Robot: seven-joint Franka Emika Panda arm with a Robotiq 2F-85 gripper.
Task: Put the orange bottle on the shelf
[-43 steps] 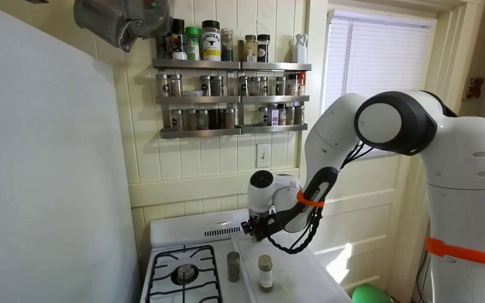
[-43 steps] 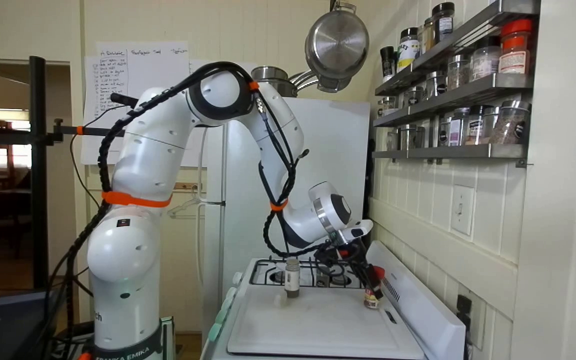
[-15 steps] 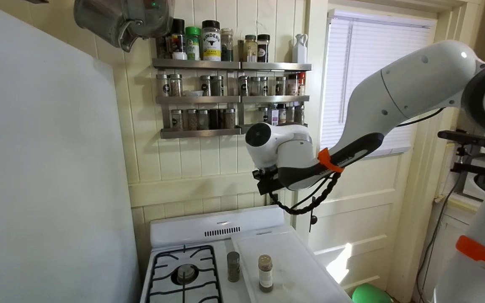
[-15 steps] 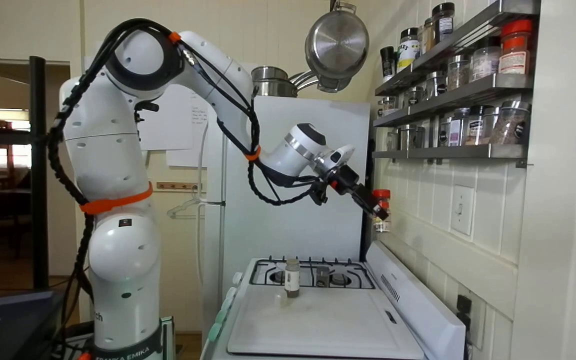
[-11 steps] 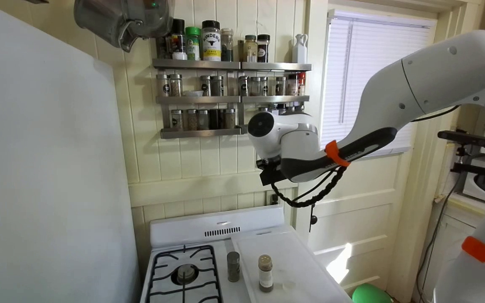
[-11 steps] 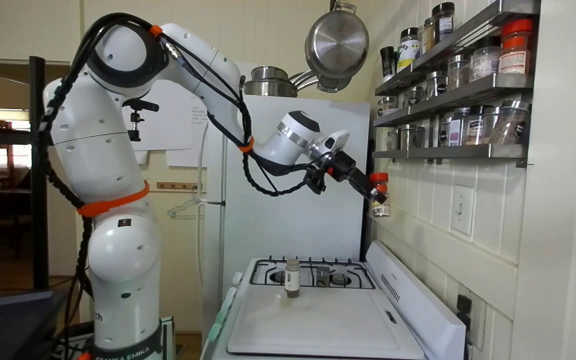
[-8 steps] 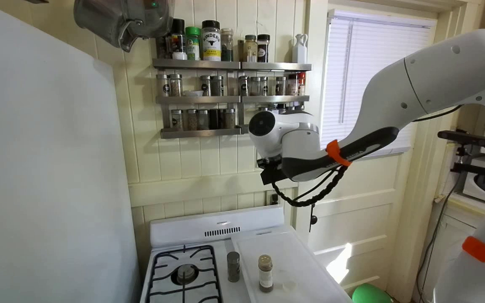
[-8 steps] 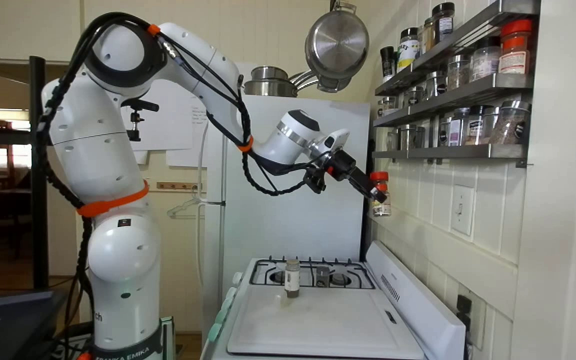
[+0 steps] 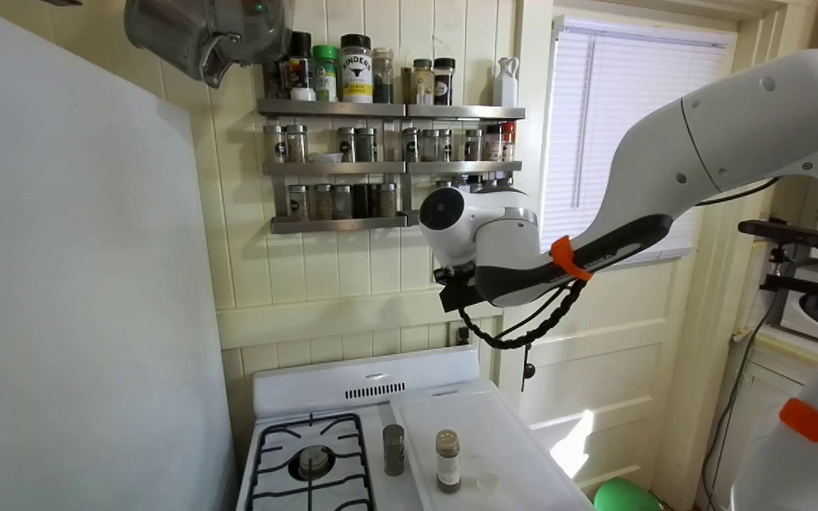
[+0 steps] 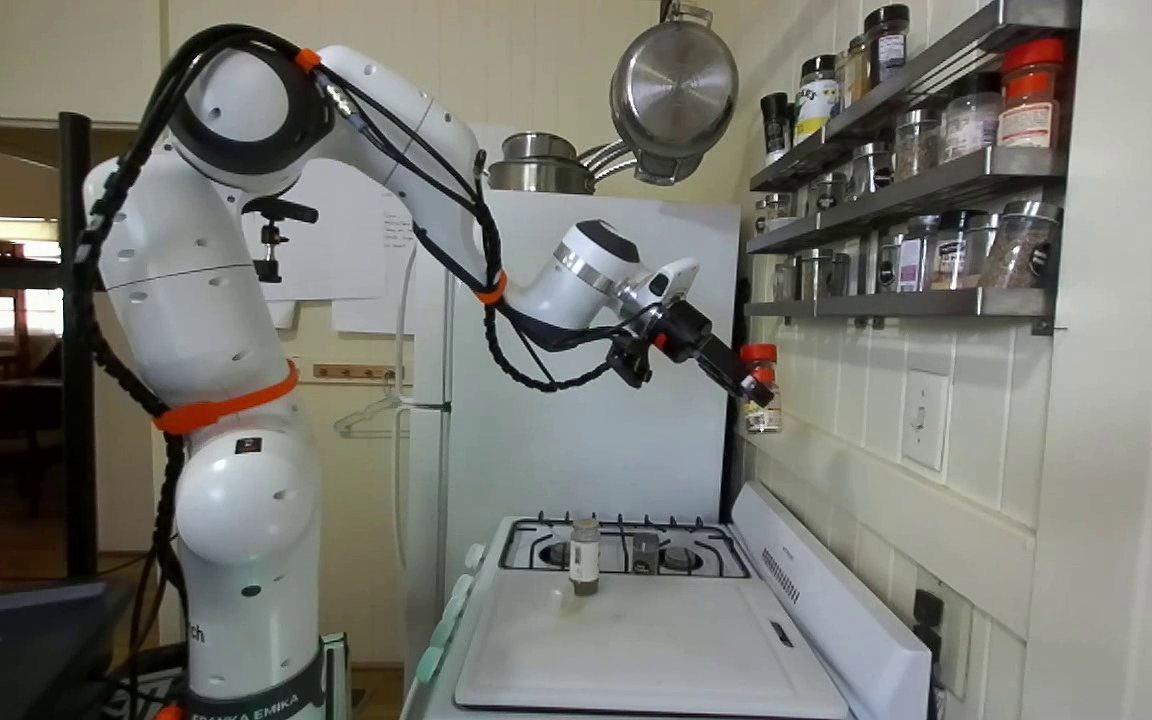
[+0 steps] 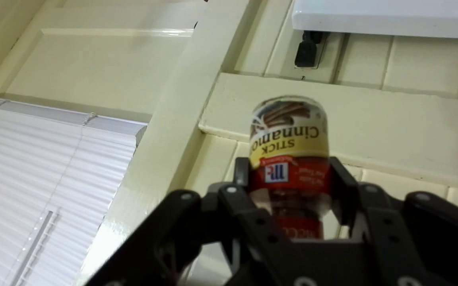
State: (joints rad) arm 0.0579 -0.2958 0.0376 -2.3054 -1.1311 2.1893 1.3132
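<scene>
The orange bottle (image 10: 764,416) is a spice jar with a red cap and a cinnamon stick label. In the wrist view the bottle (image 11: 290,137) stands between the fingers of my gripper (image 11: 291,173), with a finger on each side of its red label band. My gripper (image 10: 758,392) holds it roughly upright in the air, above the stove's back panel and close to the wall. In an exterior view the wrist hides the bottle. The shelf (image 9: 338,226) is a metal wall rack with several rows of jars. The shelf (image 10: 896,303) is higher than the bottle.
Another red-capped bottle (image 10: 1029,95) stands on the middle level's near end. A pale jar (image 9: 448,461) and a dark bottle (image 9: 394,451) stand on the stove (image 10: 636,650). A pot (image 10: 676,90) hangs beside the rack. The fridge (image 9: 82,248) stands beside the stove.
Since about three seconds ago, my gripper has lifted the orange bottle from the stove cover to above the back panel, and the arm has drawn back. Over the last half second nothing visibly moves.
</scene>
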